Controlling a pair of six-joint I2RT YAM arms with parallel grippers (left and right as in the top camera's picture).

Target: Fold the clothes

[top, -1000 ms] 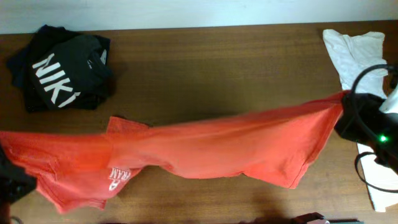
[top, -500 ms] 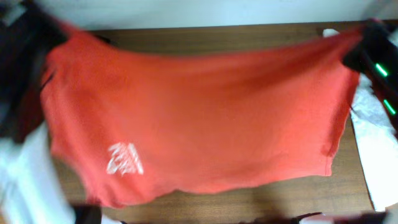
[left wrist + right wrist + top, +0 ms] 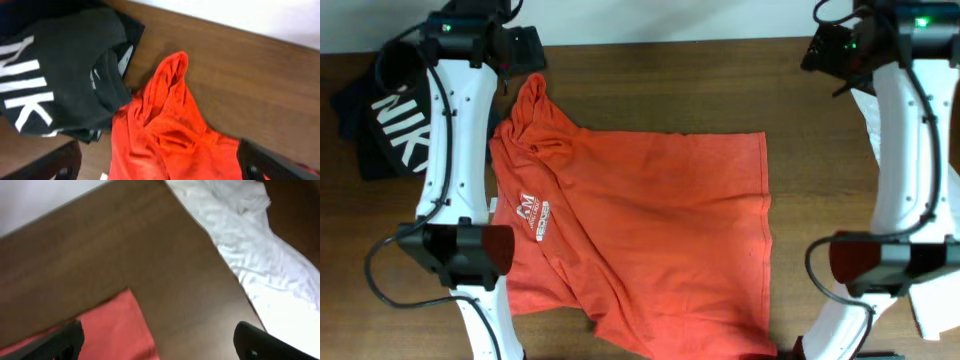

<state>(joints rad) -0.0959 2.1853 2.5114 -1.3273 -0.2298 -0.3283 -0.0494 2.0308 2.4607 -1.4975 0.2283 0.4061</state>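
The clothes, a red-orange T-shirt (image 3: pixel 640 230) with small white lettering (image 3: pixel 532 212), lie spread on the wooden table, chest up and creased toward the front. One sleeve (image 3: pixel 167 95) is bunched up at the far left. My left gripper (image 3: pixel 525 48) hovers open over that sleeve. In the left wrist view this gripper (image 3: pixel 162 167) has its fingers wide apart with the shirt (image 3: pixel 170 135) below them, not gripped. My right gripper (image 3: pixel 820 50) is open at the far right. In the right wrist view it (image 3: pixel 162 345) holds nothing, beside the shirt's hem corner (image 3: pixel 117 325).
A black shirt with large white letters (image 3: pixel 405 125) lies folded at the far left, touching the red sleeve (image 3: pixel 60 75). A white garment (image 3: pixel 260 245) lies on the table at the right. A pale wall runs behind the table's back edge.
The shirt hung stretched between both shut grippers near the front, was swung up and back, and now lies spread on the table. Both grippers have let go, opened, and stand near the far edge.
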